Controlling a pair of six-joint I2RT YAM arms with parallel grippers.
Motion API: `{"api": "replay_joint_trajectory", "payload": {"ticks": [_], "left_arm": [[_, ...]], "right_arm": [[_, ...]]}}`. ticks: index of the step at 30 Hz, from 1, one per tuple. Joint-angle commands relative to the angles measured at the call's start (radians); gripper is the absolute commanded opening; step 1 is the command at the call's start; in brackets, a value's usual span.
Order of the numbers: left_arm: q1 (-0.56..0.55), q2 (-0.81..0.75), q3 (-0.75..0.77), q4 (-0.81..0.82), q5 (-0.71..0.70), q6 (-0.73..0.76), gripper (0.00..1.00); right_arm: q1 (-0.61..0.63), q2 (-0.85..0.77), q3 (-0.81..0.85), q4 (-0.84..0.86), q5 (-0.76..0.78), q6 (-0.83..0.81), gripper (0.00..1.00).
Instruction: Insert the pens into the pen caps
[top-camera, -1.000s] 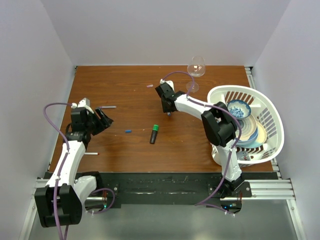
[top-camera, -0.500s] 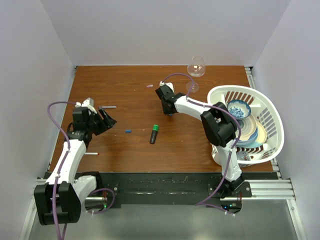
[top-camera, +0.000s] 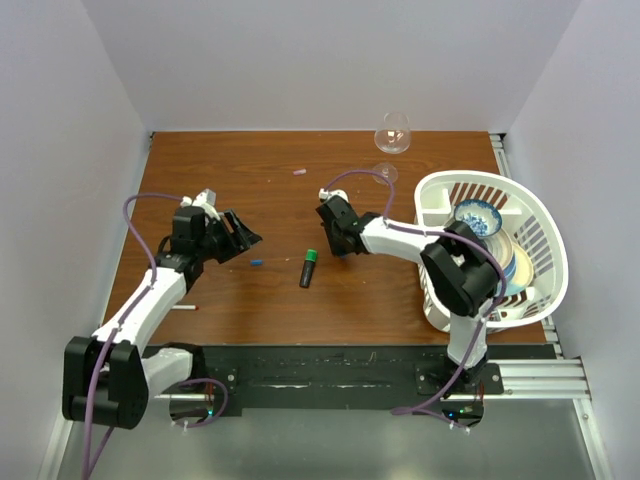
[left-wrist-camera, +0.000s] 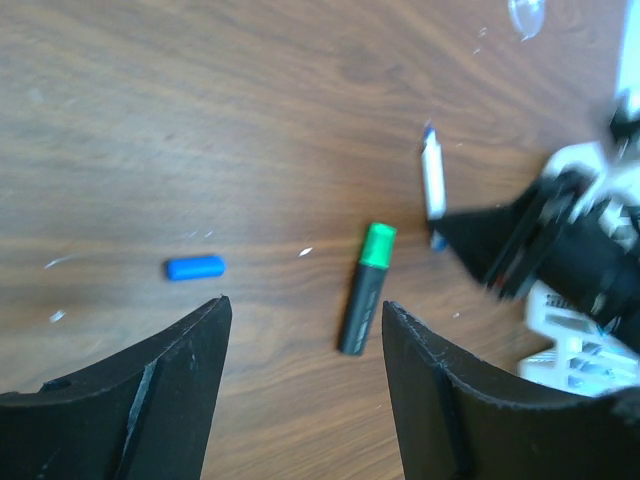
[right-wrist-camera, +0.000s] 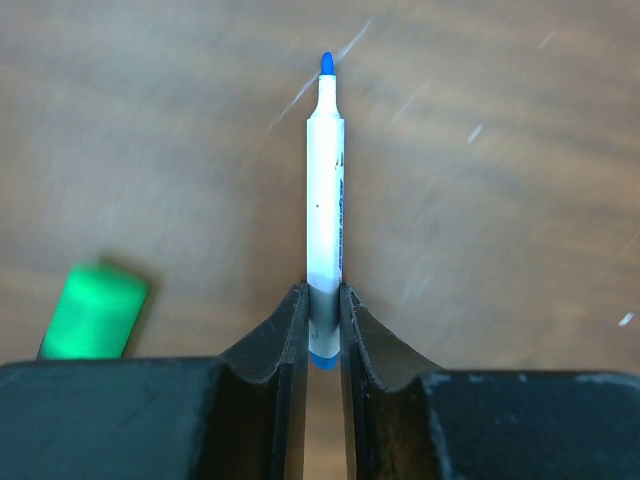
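Note:
My right gripper (right-wrist-camera: 322, 295) is shut on the back end of a white pen (right-wrist-camera: 326, 180), whose blue tip points away over the table. In the top view this gripper (top-camera: 340, 241) hovers at mid-table, just right of a black marker (top-camera: 308, 272) with a green cap (left-wrist-camera: 378, 245). A small blue cap (top-camera: 257, 262) lies left of the marker. My left gripper (top-camera: 247, 240) stands open just above and left of the blue cap (left-wrist-camera: 195, 267), nothing between its fingers (left-wrist-camera: 190, 370). A pale pink cap (top-camera: 299, 171) lies far back. Near the left front lies a thin white pen (top-camera: 183, 308).
A wine glass (top-camera: 392, 134) stands at the back of the brown table (top-camera: 250, 190). A white basket (top-camera: 545, 235) with stacked bowls and plates fills the right side, beside the right arm's elbow.
My left arm swung right toward the blue cap, staying open. My right gripper closed on the white pen and shifted slightly toward the near side.

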Motion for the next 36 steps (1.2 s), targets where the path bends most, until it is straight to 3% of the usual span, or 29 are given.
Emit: {"api": "replay_joint_trajectory", "payload": {"ticks": [1,12,29,31,34,36], "left_arm": [[-0.026,0.058,0.004,0.2,0.038,-0.107,0.65],[-0.111,0.147,0.044,0.367,0.026,-0.17,0.63],[-0.188,0.196,0.016,0.441,0.033,-0.192,0.63],[-0.195,0.208,0.015,0.458,0.045,-0.198,0.58],[-0.204,0.225,0.007,0.475,0.067,-0.209,0.42],[-0.208,0.223,-0.01,0.513,0.097,-0.228,0.18]], "right_arm": [[0.053,-0.131,-0.064,0.085,-0.032,0.025,0.06],[0.173,-0.32,-0.133,0.163,-0.109,0.119,0.05],[0.262,-0.325,-0.035,0.174,-0.136,0.177,0.04],[0.266,-0.316,-0.02,0.178,-0.132,0.188,0.05],[0.274,-0.309,-0.017,0.201,-0.118,0.196,0.05],[0.274,-0.306,-0.018,0.206,-0.122,0.196,0.07]]}}
